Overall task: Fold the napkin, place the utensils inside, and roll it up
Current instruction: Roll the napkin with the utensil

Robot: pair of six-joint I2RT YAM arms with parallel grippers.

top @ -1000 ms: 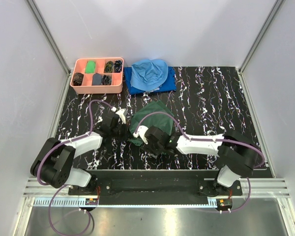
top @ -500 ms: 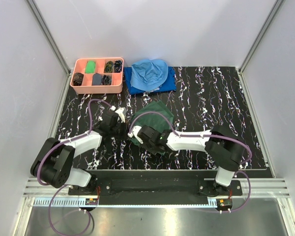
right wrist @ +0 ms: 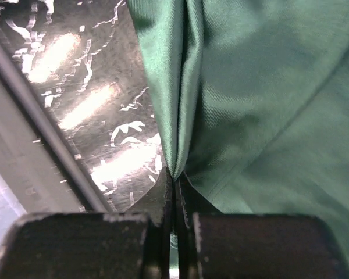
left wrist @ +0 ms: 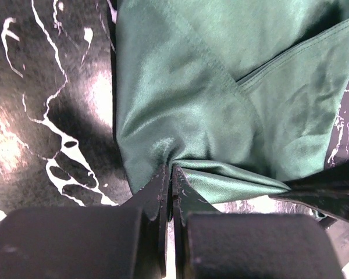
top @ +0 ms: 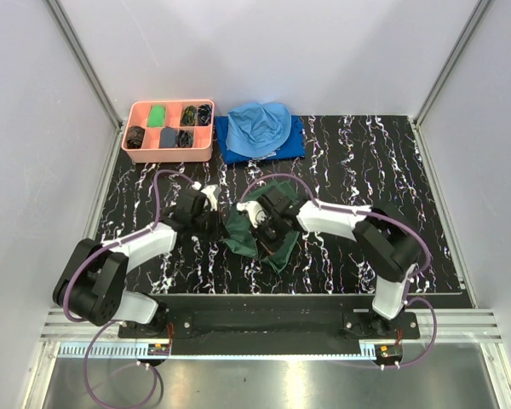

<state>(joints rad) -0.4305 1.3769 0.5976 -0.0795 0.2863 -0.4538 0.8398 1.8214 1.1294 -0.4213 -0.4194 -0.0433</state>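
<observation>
The dark green napkin lies bunched at the middle of the black marbled table, between my two arms. My left gripper is shut on its left edge; in the left wrist view the cloth puckers into the closed tips of that gripper. My right gripper is shut on another fold of the napkin, and the right wrist view shows the cloth pinched into a ridge at its tips. The utensils are out of view.
A pink compartment tray with dark items stands at the back left. Beside it a light blue cloth lies on a darker blue cloth. Metal frame posts and white walls enclose the table.
The right gripper has closed on the napkin and turned, staying at nearly the same place. The left arm has barely moved.
</observation>
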